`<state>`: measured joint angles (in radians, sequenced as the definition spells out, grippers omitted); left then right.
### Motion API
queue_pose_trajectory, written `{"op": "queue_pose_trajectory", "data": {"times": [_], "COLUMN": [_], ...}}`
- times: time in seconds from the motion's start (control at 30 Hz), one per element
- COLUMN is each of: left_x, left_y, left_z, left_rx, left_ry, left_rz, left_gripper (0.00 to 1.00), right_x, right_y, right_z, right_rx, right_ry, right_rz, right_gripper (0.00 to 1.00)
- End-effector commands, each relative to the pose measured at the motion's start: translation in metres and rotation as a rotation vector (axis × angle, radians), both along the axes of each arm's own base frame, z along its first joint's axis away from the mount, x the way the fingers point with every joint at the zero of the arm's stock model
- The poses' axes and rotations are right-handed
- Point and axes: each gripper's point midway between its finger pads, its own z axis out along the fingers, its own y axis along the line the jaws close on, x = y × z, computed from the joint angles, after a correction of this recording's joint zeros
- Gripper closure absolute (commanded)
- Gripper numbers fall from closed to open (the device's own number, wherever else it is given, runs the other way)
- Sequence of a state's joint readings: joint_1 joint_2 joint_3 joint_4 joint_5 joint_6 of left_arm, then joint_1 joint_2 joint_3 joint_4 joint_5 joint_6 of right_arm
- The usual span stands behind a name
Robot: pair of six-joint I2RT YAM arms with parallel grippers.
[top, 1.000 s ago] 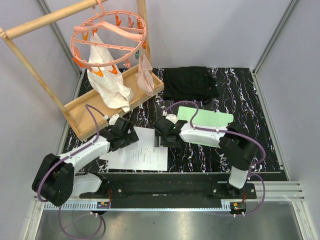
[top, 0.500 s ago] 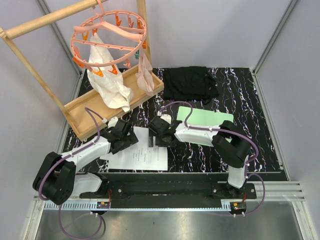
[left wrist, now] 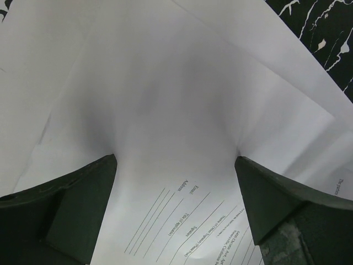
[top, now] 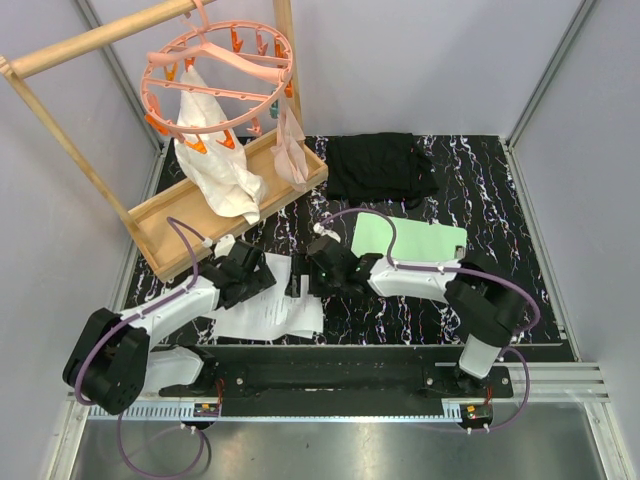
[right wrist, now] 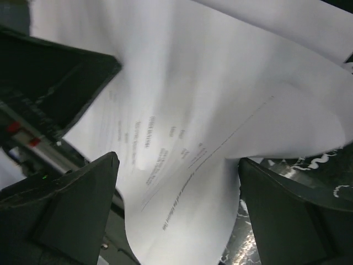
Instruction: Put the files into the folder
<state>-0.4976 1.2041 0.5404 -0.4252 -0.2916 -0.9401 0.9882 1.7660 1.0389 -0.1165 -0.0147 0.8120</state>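
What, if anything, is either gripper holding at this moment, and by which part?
Nothing is held. The left gripper and right gripper both stand open, jaws wide apart, with the files lying unclamped between them.

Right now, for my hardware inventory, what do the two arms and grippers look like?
The left arm and right arm have white shells, black joints and purple cables. The left gripper and right gripper are black, with two broad wedge-shaped fingers.

White printed files [top: 262, 318] lie fanned, right edge seemingly curling upward; mint-green folder [top: 425, 238] flat, nearby at right.
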Motion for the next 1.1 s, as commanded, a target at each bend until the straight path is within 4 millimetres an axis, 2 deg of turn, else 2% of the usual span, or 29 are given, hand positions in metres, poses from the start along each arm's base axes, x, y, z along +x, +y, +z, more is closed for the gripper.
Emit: {"op": "queue_pose_trajectory", "data": {"times": [0.0,0.07,0.17,0.33,0.5,0.6,0.7,0.73,0.77,0.8,0.9,0.93,0.97,1.0,1.03,1.07], "left_x": [-0.009,-0.009,-0.008,-0.009,-0.010,-0.010,-0.005,-0.002,0.000,0.002,0.011,0.015,0.017,0.018,0.022,0.024], "left_y": [0.000,0.000,0.000,-0.002,-0.001,-0.002,-0.004,-0.004,-0.005,-0.005,-0.012,-0.016,-0.019,-0.021,-0.025,-0.025], "left_z": [-0.015,-0.014,-0.014,-0.014,-0.015,-0.014,-0.005,0.002,0.006,0.011,0.040,0.052,0.060,0.071,0.086,0.096], "left_rx": [-0.020,-0.021,-0.021,-0.029,-0.033,-0.035,-0.027,-0.032,-0.032,-0.027,-0.053,-0.062,-0.065,-0.062,-0.062,-0.041], "left_ry": [0.029,0.029,0.025,0.027,0.025,0.021,-0.009,-0.035,-0.052,-0.070,-0.163,-0.193,-0.212,-0.245,-0.276,-0.302], "left_rz": [0.013,0.011,0.011,0.006,0.004,-0.007,-0.046,-0.053,-0.061,-0.081,-0.146,-0.164,-0.181,-0.209,-0.224,-0.244], "left_gripper": [0.01,0.01,0.01,0.01,0.01,0.01,0.01,0.01,0.01,0.01,0.01,0.01,0.01,0.01,0.01,0.01], "right_x": [-0.002,-0.003,-0.003,-0.001,-0.004,-0.002,0.002,0.001,0.004,0.004,0.007,0.009,0.012,0.018,0.017,0.023], "right_y": [0.034,0.033,0.033,0.032,0.017,0.009,0.000,-0.008,-0.008,-0.011,-0.013,-0.013,-0.010,-0.010,-0.021,-0.023], "right_z": [0.072,0.086,0.086,0.066,0.041,0.037,0.037,0.029,0.033,0.032,0.037,0.038,0.045,0.050,0.047,0.057], "right_rx": [0.295,0.329,0.336,0.358,0.338,0.316,0.253,0.195,0.182,0.159,0.137,0.134,0.137,0.134,0.076,0.070], "right_ry": [-0.094,-0.109,-0.100,-0.012,0.069,0.053,0.009,0.010,-0.008,-0.031,-0.088,-0.098,-0.114,-0.142,-0.129,-0.151], "right_rz": [0.053,0.051,0.049,-0.051,-0.165,-0.186,-0.182,-0.189,-0.178,-0.154,-0.117,-0.109,-0.100,-0.074,-0.074,-0.081], "right_gripper": [0.00,0.00,0.00,0.00,0.00,0.07,0.15,0.17,0.19,0.23,0.57,0.89,0.98,1.00,1.00,1.00]}}
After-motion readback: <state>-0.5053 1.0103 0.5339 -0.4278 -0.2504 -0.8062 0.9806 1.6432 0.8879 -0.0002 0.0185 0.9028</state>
